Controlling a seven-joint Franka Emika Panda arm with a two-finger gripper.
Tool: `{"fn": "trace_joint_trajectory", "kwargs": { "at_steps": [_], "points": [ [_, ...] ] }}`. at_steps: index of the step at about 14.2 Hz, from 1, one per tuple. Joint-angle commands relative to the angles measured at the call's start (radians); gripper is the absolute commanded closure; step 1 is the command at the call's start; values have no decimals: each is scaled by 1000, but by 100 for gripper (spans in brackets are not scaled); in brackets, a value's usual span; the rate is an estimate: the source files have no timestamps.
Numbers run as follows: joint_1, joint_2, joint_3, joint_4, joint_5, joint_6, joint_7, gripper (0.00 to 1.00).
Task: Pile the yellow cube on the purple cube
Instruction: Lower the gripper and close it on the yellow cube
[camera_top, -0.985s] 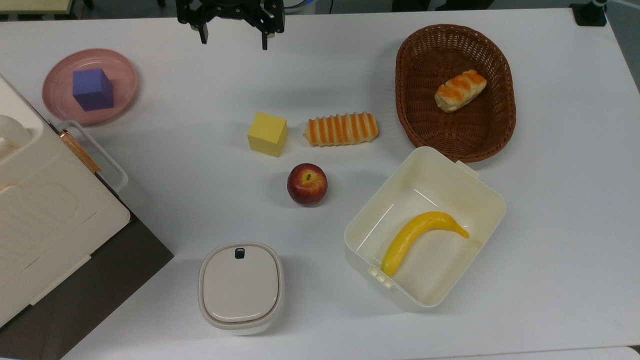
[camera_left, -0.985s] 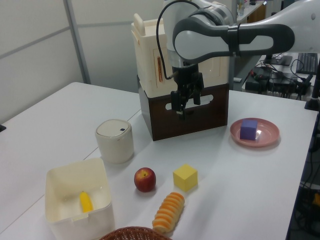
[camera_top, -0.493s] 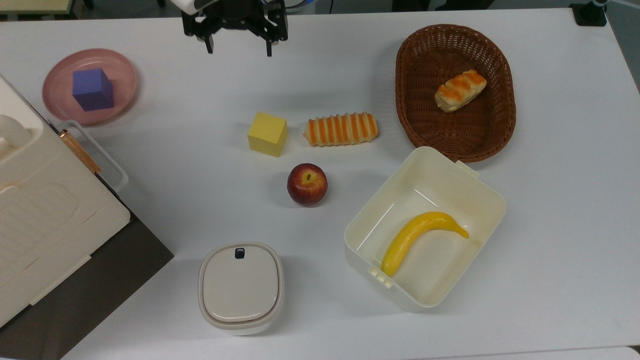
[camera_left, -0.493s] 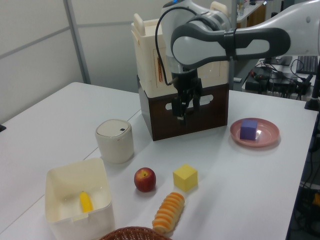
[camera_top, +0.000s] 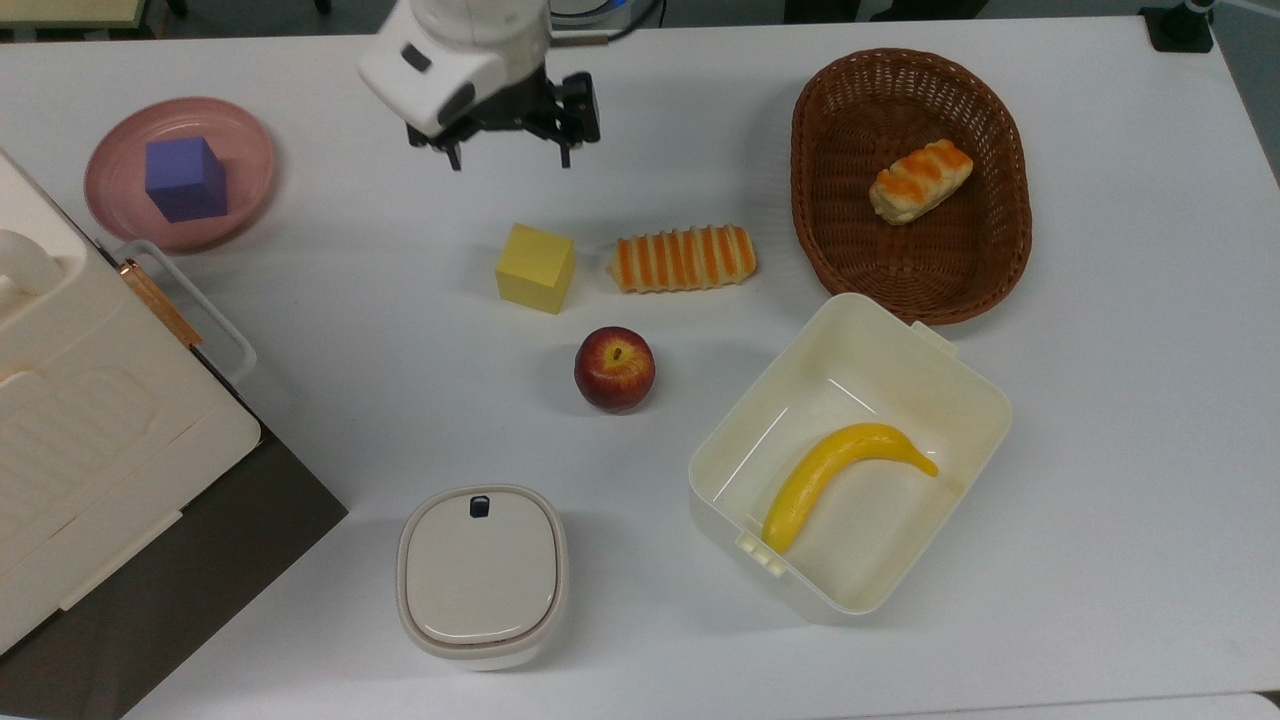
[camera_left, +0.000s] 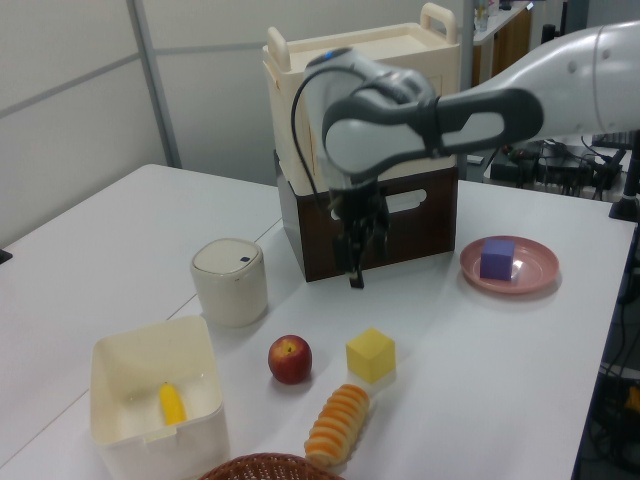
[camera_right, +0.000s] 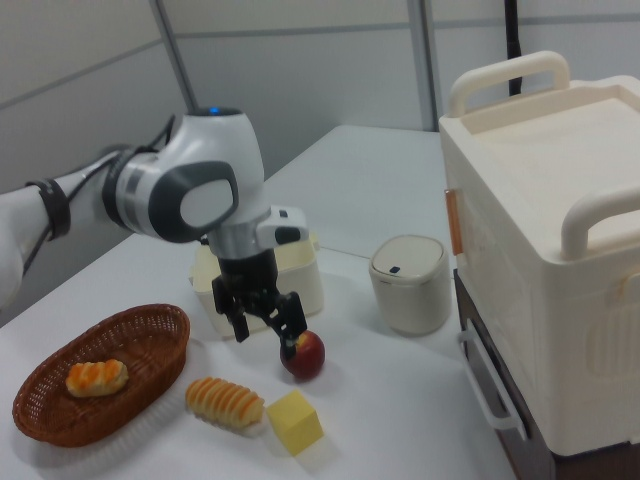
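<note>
Since the yellow cube (camera_top: 535, 267) rests untouched on the bench (camera_top: 1100, 400), just left of a striped bread roll (camera_top: 682, 258) in the top view, no stacking step is complete. The pincer (camera_top: 508, 152) hangs empty with jaws spread, short of that cube. Grasp, lift and transfer remain; the purple cube (camera_top: 185, 179) sits on a pink plate (camera_top: 245, 140) at the top view's far left.

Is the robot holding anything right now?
No. The end effector is open and empty, hovering above the table, apart from the small matte yellow cube.
</note>
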Motion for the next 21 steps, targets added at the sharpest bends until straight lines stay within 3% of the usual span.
{"fn": "trace_joint_trajectory", "kwargs": {
  "at_steps": [1,4,8,14,15,17,18,19,21],
  "points": [
    [32,-10,-11,-129,15,121,19,0],
    [32,23,-11,-193,15,215,104,0],
    [27,101,-12,-195,14,295,217,0],
    [25,131,-12,-195,10,311,241,0],
    [25,131,-12,-195,6,309,241,8],
    [24,131,-12,-195,1,309,237,38],
    [24,131,-12,-195,0,309,231,47],
    [21,131,-14,-195,-6,306,228,55],
    [15,125,-14,-196,-41,294,222,61]
  ]
}}
